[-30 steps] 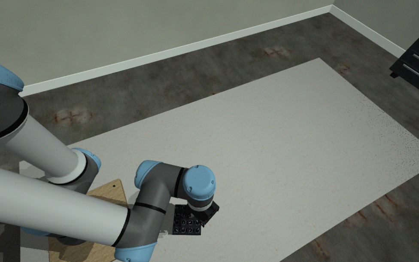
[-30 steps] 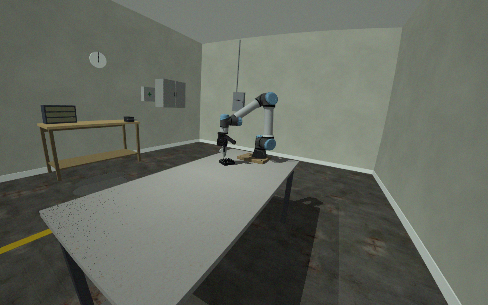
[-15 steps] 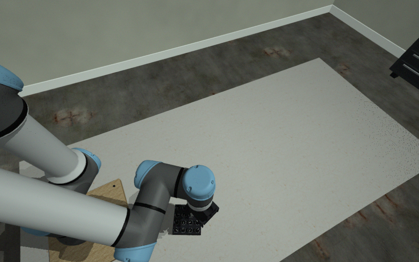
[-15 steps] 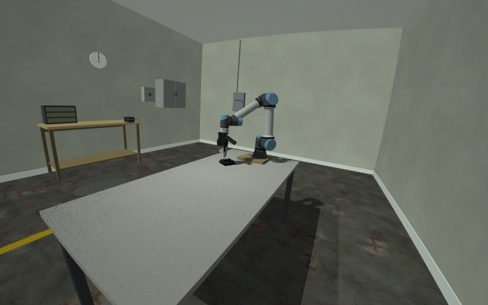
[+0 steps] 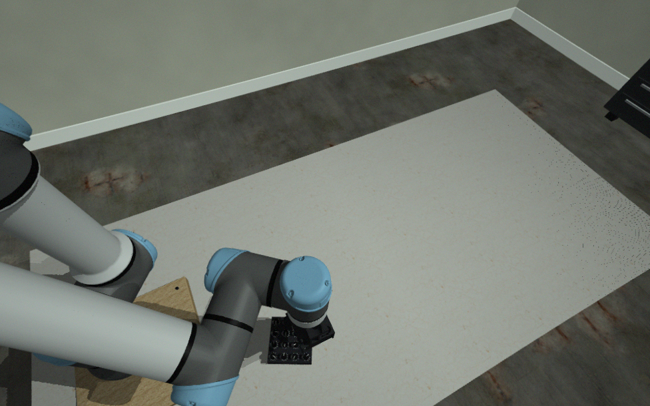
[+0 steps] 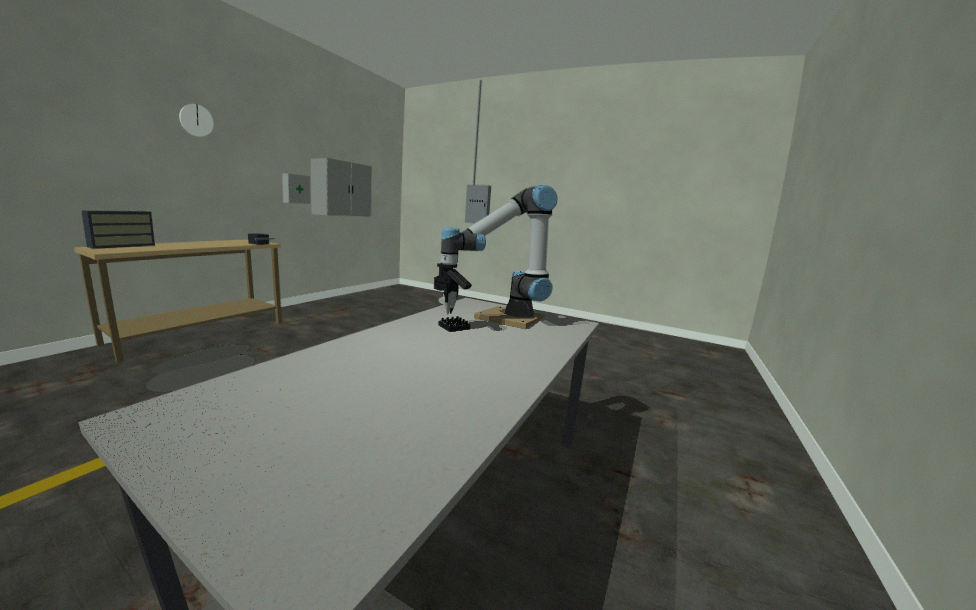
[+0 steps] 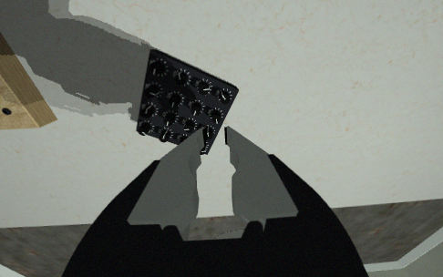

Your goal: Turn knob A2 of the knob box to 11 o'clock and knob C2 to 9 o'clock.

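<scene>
Though only narrowly apart, jaws empty above the black knob box (image 5: pixel 289 350) (image 6: pixel 454 325) (image 7: pixel 186 108).

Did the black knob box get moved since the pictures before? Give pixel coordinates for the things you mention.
No. In the top view, the knob box (image 5: pixel 290 350) (image 6: pixel 453 324) (image 7: pixel 184 102) keeps its same spot beside the wooden board (image 5: pixel 165 299) (image 6: pixel 523 322) (image 7: pixel 18 97).
</scene>
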Motion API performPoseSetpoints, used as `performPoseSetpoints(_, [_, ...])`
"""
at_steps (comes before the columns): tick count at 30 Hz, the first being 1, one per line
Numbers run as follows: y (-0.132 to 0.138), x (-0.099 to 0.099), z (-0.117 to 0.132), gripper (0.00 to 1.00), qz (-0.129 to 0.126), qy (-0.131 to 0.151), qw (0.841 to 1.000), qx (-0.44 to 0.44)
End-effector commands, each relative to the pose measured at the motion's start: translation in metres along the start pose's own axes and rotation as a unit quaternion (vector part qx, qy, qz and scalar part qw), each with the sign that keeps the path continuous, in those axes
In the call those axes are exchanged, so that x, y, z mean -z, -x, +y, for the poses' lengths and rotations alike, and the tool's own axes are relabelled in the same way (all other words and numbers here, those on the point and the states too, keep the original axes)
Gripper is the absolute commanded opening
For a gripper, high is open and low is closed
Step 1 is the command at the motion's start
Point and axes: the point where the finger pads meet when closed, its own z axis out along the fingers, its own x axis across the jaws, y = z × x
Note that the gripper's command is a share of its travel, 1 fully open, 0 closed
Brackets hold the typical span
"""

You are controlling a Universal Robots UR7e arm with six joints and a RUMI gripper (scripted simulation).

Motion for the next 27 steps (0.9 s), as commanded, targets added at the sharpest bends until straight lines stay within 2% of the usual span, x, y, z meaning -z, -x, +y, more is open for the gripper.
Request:
performPoseSetpoints(1, [-0.001, 0.002, 0.000, 0.11, -0.001, 0.002, 0.997, -0.078])
performPoseSetpoints(4, [-0.001, 0.003, 0.000, 0.11, -0.001, 0.002, 0.995, -0.095])
performPoseSetpoints(9, [-0.002, 0.005, 0.000, 0.11, -0.001, 0.002, 0.981, -0.195])
performPoseSetpoints(14, [-0.002, 0.008, 0.001, 0.11, 0.000, 0.002, 0.960, -0.280])
performPoseSetpoints(19, [-0.002, 0.010, 0.002, 0.11, 0.000, 0.002, 0.932, -0.363])
performPoseSetpoints(21, [-0.002, 0.010, 0.002, 0.11, 0.000, 0.002, 0.932, -0.363])
performPoseSetpoints(27, [-0.001, 0.012, 0.004, 0.11, 0.000, 0.002, 0.887, -0.462])
